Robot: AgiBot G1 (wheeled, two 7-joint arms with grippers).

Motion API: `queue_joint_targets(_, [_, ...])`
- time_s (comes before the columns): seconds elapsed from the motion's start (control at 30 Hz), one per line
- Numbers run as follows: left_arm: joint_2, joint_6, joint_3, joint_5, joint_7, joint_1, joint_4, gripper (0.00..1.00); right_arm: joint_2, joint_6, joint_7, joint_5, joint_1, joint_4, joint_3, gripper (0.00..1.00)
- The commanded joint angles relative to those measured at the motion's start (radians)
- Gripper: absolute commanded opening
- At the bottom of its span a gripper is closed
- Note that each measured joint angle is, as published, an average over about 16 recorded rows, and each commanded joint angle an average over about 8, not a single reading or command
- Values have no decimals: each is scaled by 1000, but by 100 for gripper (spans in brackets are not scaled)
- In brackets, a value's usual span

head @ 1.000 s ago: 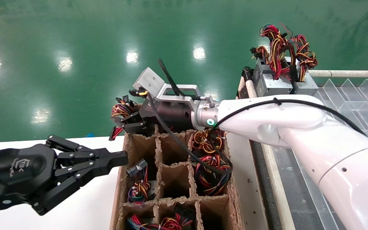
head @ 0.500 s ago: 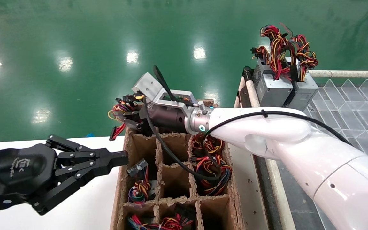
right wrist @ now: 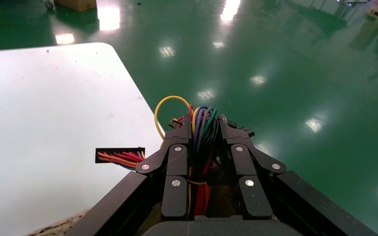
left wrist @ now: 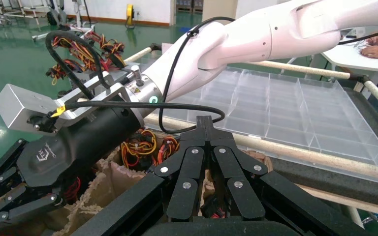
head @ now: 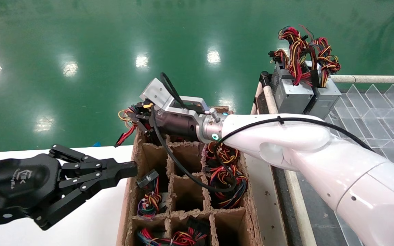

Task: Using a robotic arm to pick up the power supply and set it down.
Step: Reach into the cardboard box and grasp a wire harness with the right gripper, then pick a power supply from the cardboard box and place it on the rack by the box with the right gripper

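— Green glossy floor (head: 80, 51) fills the background, with a white table (head: 91, 225) at the near left and a cardboard divider box (head: 169, 177) standing on it. What is the right arm doing?

— The robotic arm (head: 286, 140) reaches across the far end of the box. The right gripper (right wrist: 204, 135) is clamped on a wire bundle (right wrist: 203, 128): yellow, red, purple and green strands are pinched between the fingers, and a black connector (right wrist: 120, 154) hangs off to one side.

— And the power supply itself?

— Its body is hidden. Only the wires show, at the box's far left corner (head: 128, 116); the grey case is nowhere visible behind the gripper and the cardboard wall. Whether it sits in the cell or hangs above it, I cannot tell.

— Anything else hard to read?

— Other cells hold coloured wire coils (head: 224, 177), their boxes sunk out of sight. Two grey boxes (head: 303, 92) with upright wire bundles stand at the far right beside a clear plastic tray (head: 381, 116).

— The left side?

— The left gripper (head: 128, 169) hangs over the table just beside the box, fingers pressed together on nothing.
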Motion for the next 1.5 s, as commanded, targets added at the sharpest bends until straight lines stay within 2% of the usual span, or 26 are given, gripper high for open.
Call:
queue_joint_targets(0.03, [0, 0, 0, 0, 0, 0, 0, 0, 0, 0, -9, 11, 5, -1, -15, 0])
queue_joint_targets(0.37, [0, 0, 0, 0, 0, 0, 0, 0, 21, -59, -149, 75, 78, -21, 23, 0])
queue_joint_targets(0.57, [0, 0, 0, 0, 0, 0, 0, 0, 59, -134, -215, 135, 136, -49, 88, 0])
queue_joint_targets(0.73, [0, 0, 0, 0, 0, 0, 0, 0, 122, -209, -251, 179, 194, -39, 143, 0])
queue_joint_targets(1.0, [0, 0, 0, 0, 0, 0, 0, 0, 252, -328, -262, 208, 301, 13, 191, 0])
queue_joint_targets(1.2, [0, 0, 0, 0, 0, 0, 0, 0, 359, -409, -244, 159, 410, 23, 178, 0])
queue_joint_targets(1.5, [0, 0, 0, 0, 0, 0, 0, 0, 516, -531, -192, 79, 537, -27, 142, 0])
